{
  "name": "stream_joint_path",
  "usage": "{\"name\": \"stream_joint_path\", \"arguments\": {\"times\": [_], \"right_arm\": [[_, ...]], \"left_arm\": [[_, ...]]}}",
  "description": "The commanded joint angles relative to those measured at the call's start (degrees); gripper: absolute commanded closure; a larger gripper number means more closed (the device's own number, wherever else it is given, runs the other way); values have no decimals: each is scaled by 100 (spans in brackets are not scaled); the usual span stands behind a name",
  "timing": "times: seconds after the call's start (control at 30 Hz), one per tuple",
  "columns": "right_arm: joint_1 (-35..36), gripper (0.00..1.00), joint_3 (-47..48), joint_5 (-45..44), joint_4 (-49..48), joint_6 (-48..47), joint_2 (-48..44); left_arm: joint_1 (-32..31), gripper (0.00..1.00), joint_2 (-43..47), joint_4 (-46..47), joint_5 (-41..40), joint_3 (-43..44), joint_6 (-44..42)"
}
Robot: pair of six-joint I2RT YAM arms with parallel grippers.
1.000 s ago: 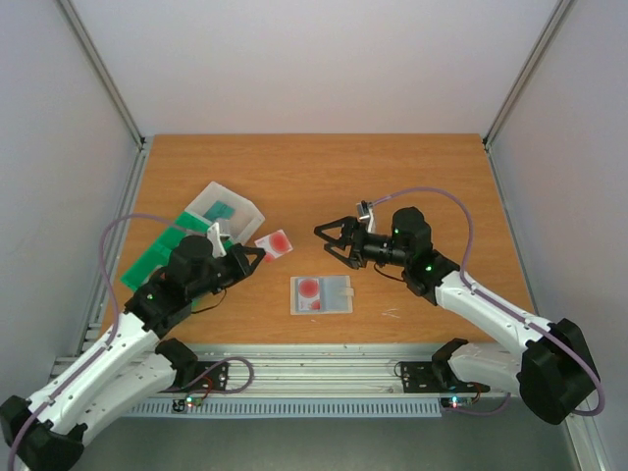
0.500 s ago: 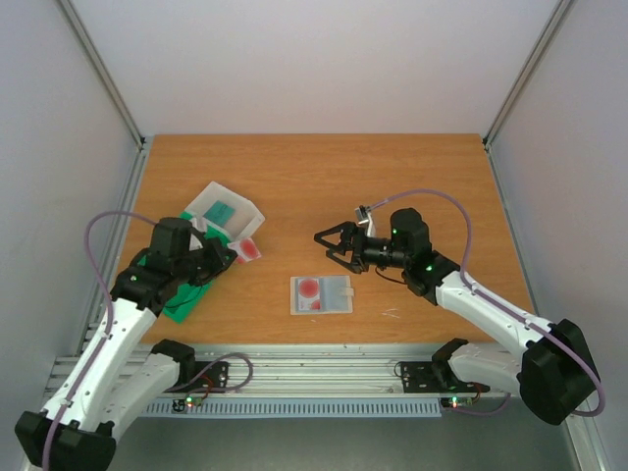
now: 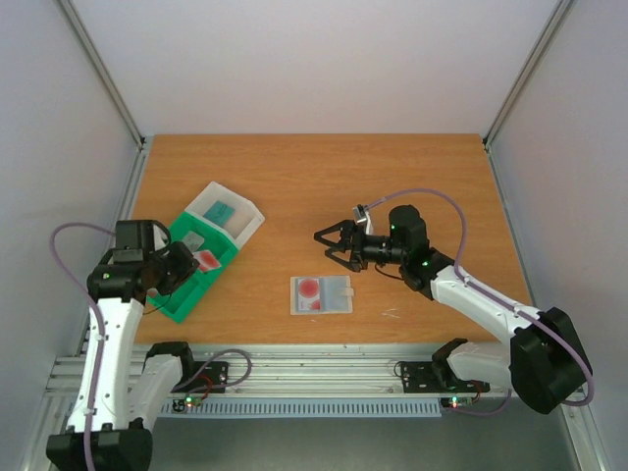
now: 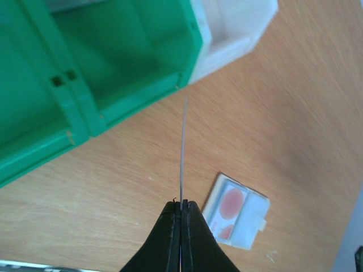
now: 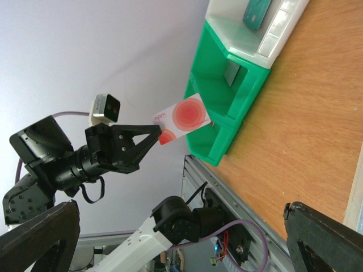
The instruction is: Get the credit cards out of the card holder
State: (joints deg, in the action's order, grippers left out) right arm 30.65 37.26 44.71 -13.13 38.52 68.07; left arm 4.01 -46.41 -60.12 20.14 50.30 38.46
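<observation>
The card holder (image 3: 322, 293) lies flat on the table with a red-dotted card showing in its left panel; it also shows in the left wrist view (image 4: 235, 211). My left gripper (image 3: 192, 263) is shut on a red-and-white credit card (image 3: 207, 260), held over the green tray (image 3: 175, 306). In the left wrist view the card (image 4: 183, 147) is edge-on between the closed jaws. The right wrist view shows it too (image 5: 181, 116). My right gripper (image 3: 330, 244) is open and empty, above the table just behind the holder.
A clear box (image 3: 246, 224) holding a teal card (image 3: 220, 211) adjoins the green tray's far end. A grey card (image 5: 231, 72) lies in a tray compartment. The table's front edge and metal rail (image 3: 314, 368) run close below the holder.
My left arm has swung left, carrying the red card from beside the holder to over the green tray. The right arm has hardly moved.
</observation>
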Motion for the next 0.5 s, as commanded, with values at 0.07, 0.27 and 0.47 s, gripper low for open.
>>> {"name": "stream_joint_path", "arguments": {"times": [0.07,0.27,0.47], "right_arm": [[-321,2,-187,460,-700,283,328],[-689,1,-458,853,-1673,880,599],[-830,2,-469,968,-1946,1050,721]], "left_arm": [[583,100,272,-664,-816,283,-215],[1264,100,-59,-463,-597,182,-305],[1979,100,-540,-448,-521,313,-743]]}}
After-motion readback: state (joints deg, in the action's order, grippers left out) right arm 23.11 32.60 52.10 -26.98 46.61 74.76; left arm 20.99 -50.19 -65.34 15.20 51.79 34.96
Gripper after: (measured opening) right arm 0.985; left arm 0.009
